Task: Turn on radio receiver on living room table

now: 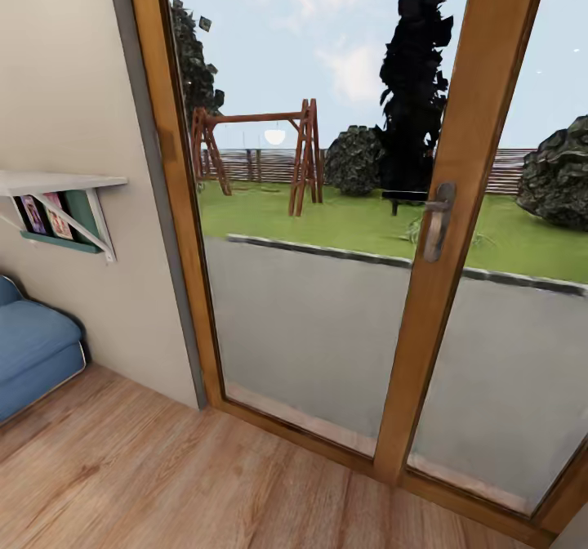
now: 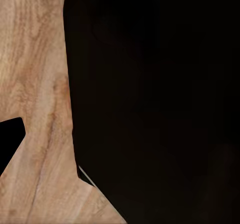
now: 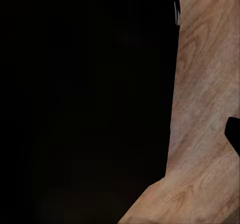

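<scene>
Gripper state: can't tell for either arm. Left wrist view has a large black shape over most of the frame with light wood plank floor (image 2: pixel 35 84) at the frame's left; right wrist view has the same kind of black mass at its left and plank floor (image 3: pixel 205 109) at its right. No fingers readable in either.

Head view faces a tall wood-framed glass door (image 1: pixel 457 206) spanning centre to right, grey metal lever handle (image 1: pixel 436 220) on the middle stile. Through the glass: grey paved strip, lawn, wooden swing frame (image 1: pixel 269 153), dark bushes, slatted fence.

Left side: beige wall (image 1: pixel 73 83) with a white bracketed shelf (image 1: pixel 61 183) at mid-left, green-framed pictures (image 1: pixel 57 216) just under it. Blue sofa corner (image 1: pixel 33 345) at lower left, on the living room's plank floor (image 1: pixel 163 475).

Radio and table: not seen from here.
</scene>
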Tool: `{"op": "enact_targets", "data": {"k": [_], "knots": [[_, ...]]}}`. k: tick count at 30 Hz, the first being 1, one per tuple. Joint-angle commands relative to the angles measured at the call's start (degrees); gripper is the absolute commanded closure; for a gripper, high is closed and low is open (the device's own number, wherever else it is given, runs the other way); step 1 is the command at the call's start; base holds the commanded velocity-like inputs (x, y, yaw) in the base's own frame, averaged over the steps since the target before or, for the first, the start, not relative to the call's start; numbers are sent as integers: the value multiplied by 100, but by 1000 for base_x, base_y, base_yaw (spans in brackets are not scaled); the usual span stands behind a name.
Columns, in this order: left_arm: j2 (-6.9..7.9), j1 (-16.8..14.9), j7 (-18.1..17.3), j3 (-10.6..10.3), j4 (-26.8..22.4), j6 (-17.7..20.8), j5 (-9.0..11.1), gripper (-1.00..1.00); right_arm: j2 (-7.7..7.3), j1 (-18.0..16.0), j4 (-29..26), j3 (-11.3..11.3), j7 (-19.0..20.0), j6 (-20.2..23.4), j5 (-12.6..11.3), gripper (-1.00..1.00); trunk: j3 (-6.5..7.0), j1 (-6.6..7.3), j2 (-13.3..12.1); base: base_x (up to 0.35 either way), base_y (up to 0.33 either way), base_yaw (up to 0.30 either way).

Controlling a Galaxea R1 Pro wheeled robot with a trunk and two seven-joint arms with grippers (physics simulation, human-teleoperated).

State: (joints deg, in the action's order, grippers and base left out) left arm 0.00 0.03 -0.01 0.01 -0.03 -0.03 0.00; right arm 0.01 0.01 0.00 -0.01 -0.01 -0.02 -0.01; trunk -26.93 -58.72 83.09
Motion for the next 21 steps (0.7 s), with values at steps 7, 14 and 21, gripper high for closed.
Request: {"op": "enact_targets", "data": {"k": [7,14,21], "knots": [[-226,227,-8,3,-24,-32,9,-100,226,-230,-43,13,-23,-21,0,-100,0,-1,-1,0,0,0],[-436,334,-8,0,-24,-32,15,-100,368,-350,-44,18,-26,-25,-6,-100,0,-1,-1,0,0,0],[-444,332,-10,7,-24,-33,19,-100,369,-352,-44,38,-31,-28,3,-100,0,-1,-1,0,0,0]]}}
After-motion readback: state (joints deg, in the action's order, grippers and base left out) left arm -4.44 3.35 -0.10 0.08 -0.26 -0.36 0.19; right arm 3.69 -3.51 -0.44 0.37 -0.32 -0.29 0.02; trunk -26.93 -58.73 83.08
